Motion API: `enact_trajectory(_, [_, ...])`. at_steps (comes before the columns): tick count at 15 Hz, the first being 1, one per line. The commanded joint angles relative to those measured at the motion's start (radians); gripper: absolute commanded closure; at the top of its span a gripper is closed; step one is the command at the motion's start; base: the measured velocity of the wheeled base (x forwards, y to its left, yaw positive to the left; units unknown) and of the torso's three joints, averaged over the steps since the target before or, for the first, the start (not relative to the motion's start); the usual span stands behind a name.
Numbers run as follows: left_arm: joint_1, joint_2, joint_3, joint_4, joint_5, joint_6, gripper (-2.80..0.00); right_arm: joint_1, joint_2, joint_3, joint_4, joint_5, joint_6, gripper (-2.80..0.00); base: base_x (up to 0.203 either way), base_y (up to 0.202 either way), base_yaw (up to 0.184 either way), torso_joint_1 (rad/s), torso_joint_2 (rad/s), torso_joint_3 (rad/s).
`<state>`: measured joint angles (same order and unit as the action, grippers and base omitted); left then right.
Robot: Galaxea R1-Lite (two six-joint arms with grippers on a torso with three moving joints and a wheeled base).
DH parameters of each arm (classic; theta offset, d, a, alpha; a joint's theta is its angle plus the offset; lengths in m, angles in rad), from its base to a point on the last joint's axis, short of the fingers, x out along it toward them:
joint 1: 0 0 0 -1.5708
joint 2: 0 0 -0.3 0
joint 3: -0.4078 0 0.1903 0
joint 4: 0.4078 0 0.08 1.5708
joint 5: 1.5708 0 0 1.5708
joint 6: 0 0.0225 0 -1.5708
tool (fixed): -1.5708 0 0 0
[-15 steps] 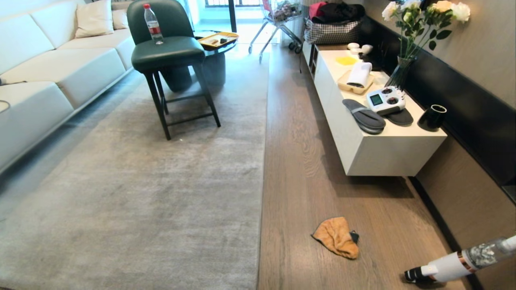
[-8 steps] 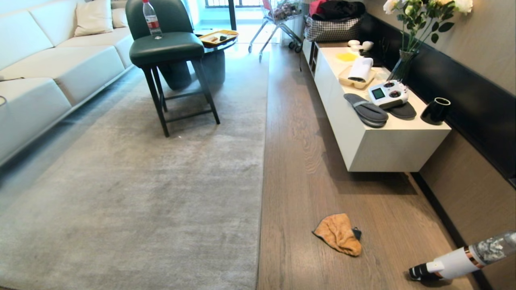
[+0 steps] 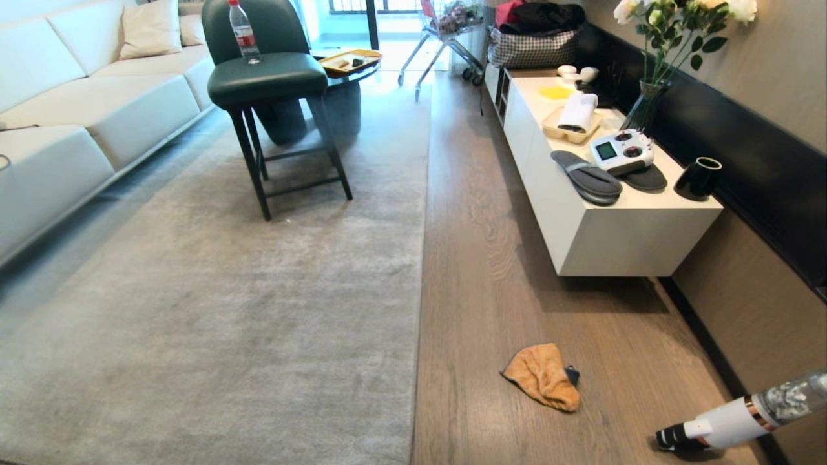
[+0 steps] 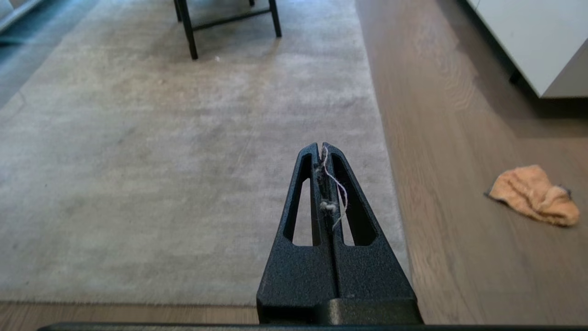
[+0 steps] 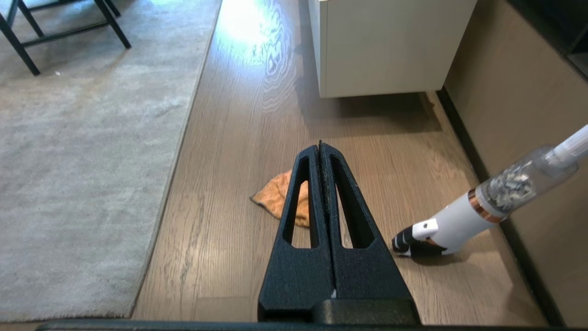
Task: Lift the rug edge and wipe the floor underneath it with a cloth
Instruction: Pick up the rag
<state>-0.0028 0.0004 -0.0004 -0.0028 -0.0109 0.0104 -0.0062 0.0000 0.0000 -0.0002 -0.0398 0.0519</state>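
Observation:
The pale grey rug lies flat, and the rug edge (image 3: 420,290) runs straight along the brown wood floor (image 3: 491,290). An orange-tan cloth (image 3: 541,385) lies crumpled on the floor to the right of that edge, apart from it. Neither arm shows in the head view. My left gripper (image 4: 323,146) hangs shut above the rug near the rug edge (image 4: 390,193), with only lint threads between its fingers and the cloth (image 4: 533,195) off to its side. My right gripper (image 5: 320,145) is shut and empty above the floor, partly covering the cloth (image 5: 278,197).
A green chair (image 3: 268,77) with a bottle (image 3: 243,32) on it stands on the rug. A white low cabinet (image 3: 601,239) lines the right wall. A handheld vacuum (image 3: 730,423) rests on the floor at the near right. A sofa (image 3: 64,129) borders the rug's left.
The whole head view has shifted slightly, so the camera has moved. The cloth, the rug and the furniture lie where they were.

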Motion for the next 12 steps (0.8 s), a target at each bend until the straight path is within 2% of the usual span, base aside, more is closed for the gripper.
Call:
enact_trajectory(1, [0.0,0.0,0.0,0.001,0.0,0.0,0.0,0.0,0.0,0.0,0.002,0.0,0.0,0.0,0.0,0.0,0.0,0.072,0.17,0.163])
enact_trajectory(12, [0.0,0.0,0.0,0.001,0.0,0.0,0.0,0.0,0.0,0.0,0.002,0.0,0.0,0.0,0.0,0.0,0.0,0.009,0.02,0.017])
